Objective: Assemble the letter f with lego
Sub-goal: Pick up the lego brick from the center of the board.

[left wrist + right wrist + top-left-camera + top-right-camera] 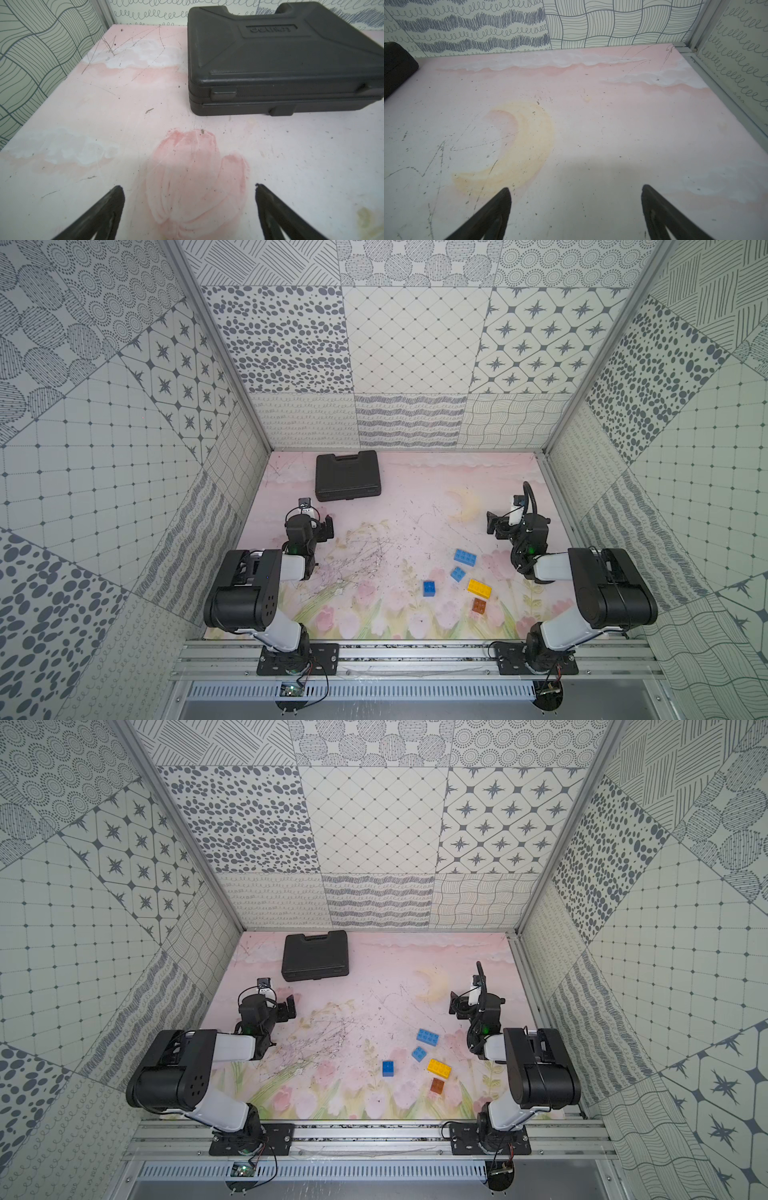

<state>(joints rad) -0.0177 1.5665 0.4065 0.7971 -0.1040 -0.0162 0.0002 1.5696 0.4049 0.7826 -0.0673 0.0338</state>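
Grey-patterned walls box in your workspace, and its floor is a scratched pink mat [395, 506] painted with clouds and flowers. At the far left of the mat, near the back wall, a closed black case [347, 475] lies flat. Just in front of it your left gripper [188, 188] hangs over a painted pink flower [193, 166], jaws spread wide with nothing between them. The case is ahead of it and apart from it. The lego lies on the right half of the mat, toward the near edge, as five loose bricks, none joined and none touching. First comes the dark blue brick [429, 588], off on its own. Next is the small light blue brick [457, 573], with the long light blue brick [465, 556] just behind it. The yellow brick [479, 588] follows, and the brown brick [478, 605] lies just in front of that. Farther back on the right, your right gripper [576, 189] hangs above the mat beside a painted yellow moon [519, 145]. Its jaws are also wide and empty, well apart from the bricks.
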